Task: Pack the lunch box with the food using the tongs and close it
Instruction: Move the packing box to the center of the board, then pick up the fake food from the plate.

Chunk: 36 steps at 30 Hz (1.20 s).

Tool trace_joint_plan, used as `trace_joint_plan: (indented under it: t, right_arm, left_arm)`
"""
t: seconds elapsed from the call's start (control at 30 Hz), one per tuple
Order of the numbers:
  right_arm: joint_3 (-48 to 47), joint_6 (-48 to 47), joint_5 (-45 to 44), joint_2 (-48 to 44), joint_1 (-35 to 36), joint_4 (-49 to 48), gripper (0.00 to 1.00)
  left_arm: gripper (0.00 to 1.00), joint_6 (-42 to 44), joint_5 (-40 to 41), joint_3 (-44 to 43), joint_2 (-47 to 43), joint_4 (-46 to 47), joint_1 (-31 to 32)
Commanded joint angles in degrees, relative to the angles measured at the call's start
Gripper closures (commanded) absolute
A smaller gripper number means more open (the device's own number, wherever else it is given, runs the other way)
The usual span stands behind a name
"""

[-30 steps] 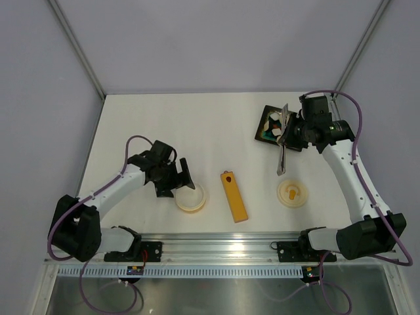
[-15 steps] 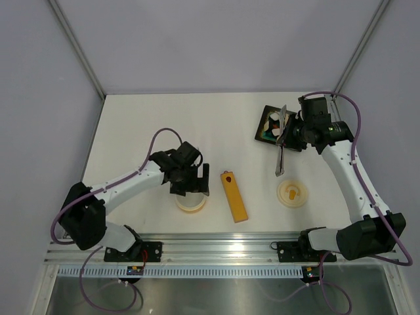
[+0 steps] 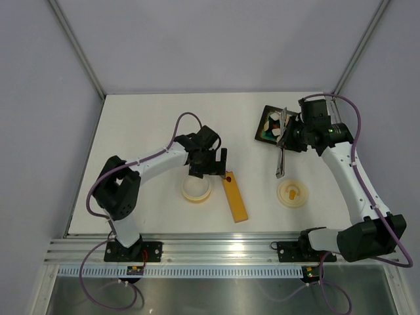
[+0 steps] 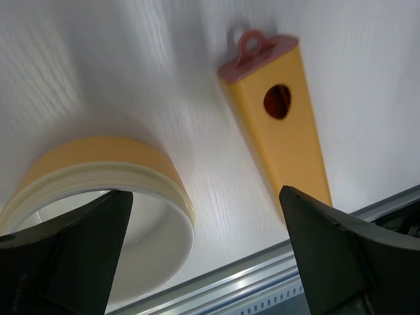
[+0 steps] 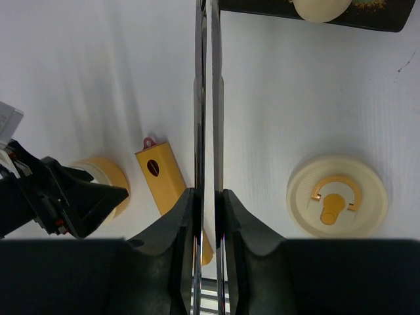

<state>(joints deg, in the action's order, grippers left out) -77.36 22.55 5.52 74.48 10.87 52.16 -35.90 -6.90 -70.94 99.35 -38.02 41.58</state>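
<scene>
The lunch box, a cream-yellow round bowl (image 3: 195, 190) (image 4: 98, 197), stands empty near the table's front. My left gripper (image 3: 210, 169) (image 4: 203, 262) hangs open just above its right rim, one finger over the bowl and the other over the orange-yellow bar. The bowl's lid (image 3: 293, 193) (image 5: 336, 203) with its orange mark lies flat at the front right. My right gripper (image 3: 284, 139) (image 5: 209, 210) is shut on the slim silver tongs (image 3: 281, 161) (image 5: 209, 98), held off the table beside the black tray (image 3: 262, 128) (image 5: 387, 23). Food (image 3: 276, 123) (image 5: 321, 8) lies in that tray.
A long orange-yellow bar (image 3: 233, 197) (image 4: 282, 144) (image 5: 167, 184) with a dark red hole lies between bowl and lid. The metal rail (image 3: 216, 246) runs along the near edge. Grey walls close in the back and sides.
My left arm swung right, from the bowl's left side to over its right rim, and the bowl sits slightly farther right and back. The right gripper and tongs barely moved.
</scene>
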Motion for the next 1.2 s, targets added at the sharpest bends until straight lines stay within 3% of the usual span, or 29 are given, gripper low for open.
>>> trace_joint_plan:
  t: [0.0,0.2,0.47,0.6,0.8,1.17]
  right_arm:
    - [0.72,-0.66,-2.00,-2.23,0.20,-0.66,0.74]
    - [2.30,-1.28,-8.94,-2.32,0.20,1.28,0.73]
    - [2.83,-0.22,-8.07,-0.04,0.11,1.63,0.73]
    - [1.60,-1.10,-4.65,3.55,-1.55,1.28,0.71]
    - [-4.10,-4.26,-2.36,9.97,-1.82,2.94,0.71]
    - [-17.73,-7.25,0.02,21.49,-3.84,4.26,0.60]
  left_arm:
    - [0.01,3.03,4.43,-6.66,2.94,3.92,-1.68]
    - [0.01,5.93,4.61,-18.26,12.17,3.57,-3.96]
    - [0.01,6.72,3.73,-34.94,22.89,1.73,-5.90]
    - [0.01,7.42,1.98,-39.45,22.03,-0.56,-5.90]
    - [0.01,11.72,1.44,-35.77,13.61,-3.62,-5.90]
    - [0.01,11.55,5.92,-18.01,-7.32,-7.67,-7.74]
